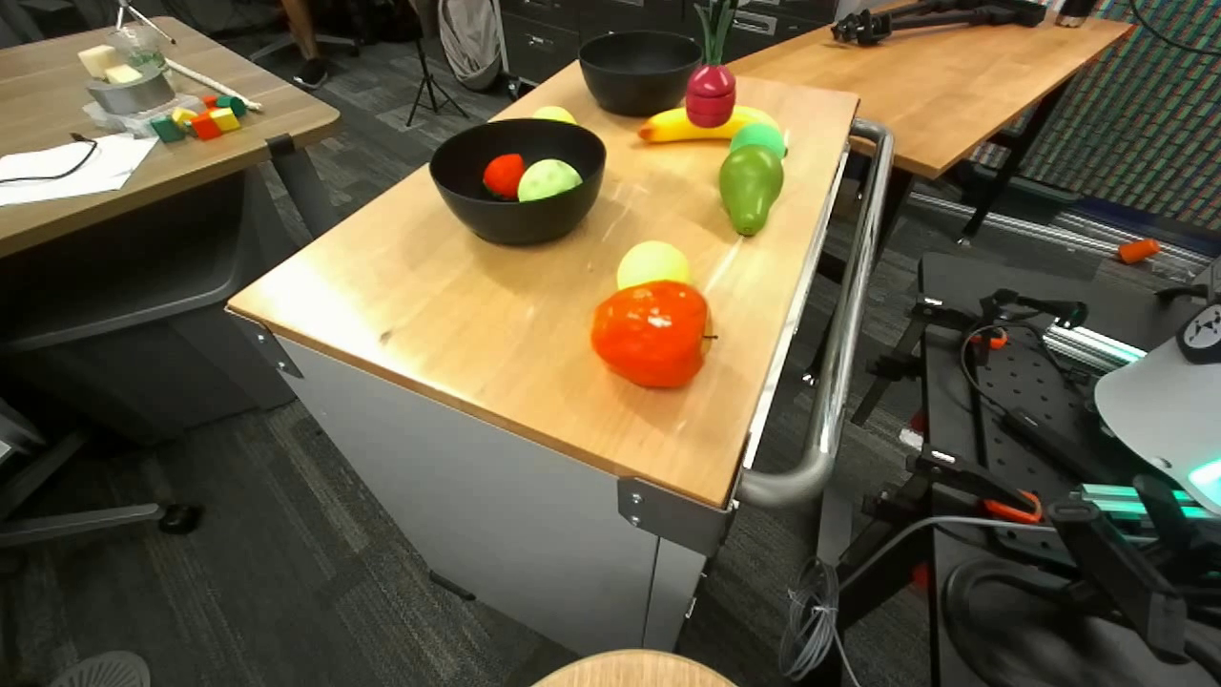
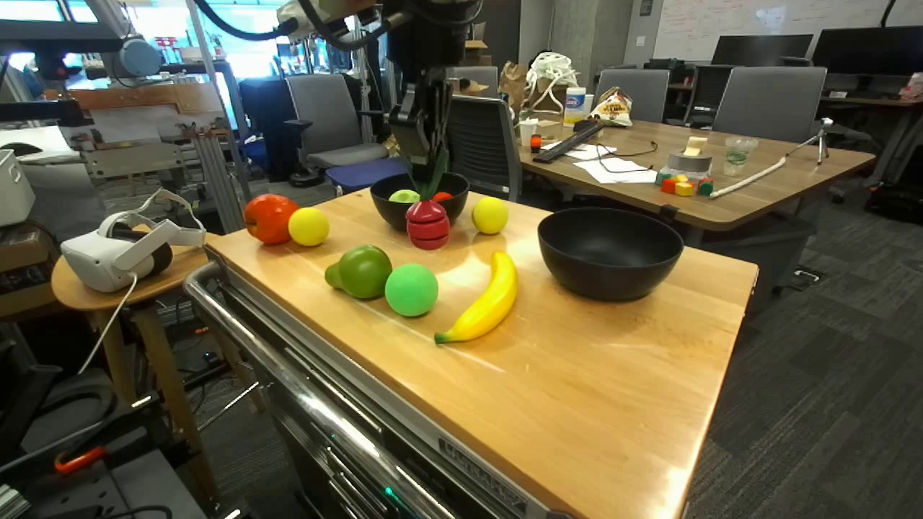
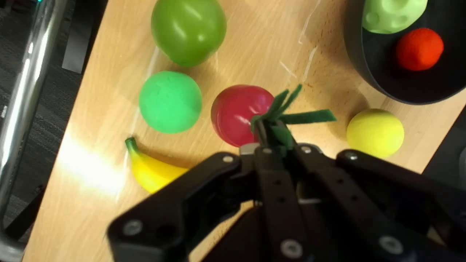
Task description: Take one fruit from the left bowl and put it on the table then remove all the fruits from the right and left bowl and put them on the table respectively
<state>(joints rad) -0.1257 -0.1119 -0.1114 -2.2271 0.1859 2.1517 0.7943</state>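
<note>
My gripper (image 3: 270, 125) is shut on the green leaves of a dark red radish-like fruit (image 2: 428, 225), which hangs tilted above the table (image 1: 458, 315). The left bowl (image 1: 520, 215), black, holds a pale green dimpled fruit (image 3: 395, 14) and a small red piece (image 3: 420, 49). No fruit shows in the right bowl (image 2: 609, 263). On the tabletop lie a banana (image 2: 487, 306), a green ball (image 2: 412, 290), a dark green pear-like fruit (image 2: 364, 272), two yellow balls, one beside the left bowl (image 2: 489, 215), and a big red fruit (image 1: 651, 334). The gripper is outside the view with the red fruit nearest.
A metal rail handle (image 1: 854, 315) runs along one table side. Beyond the opposite side stands another desk (image 2: 757, 187) with coloured blocks (image 2: 681, 185). A stool with a white headset (image 2: 122, 249) is near the end by the big red fruit.
</note>
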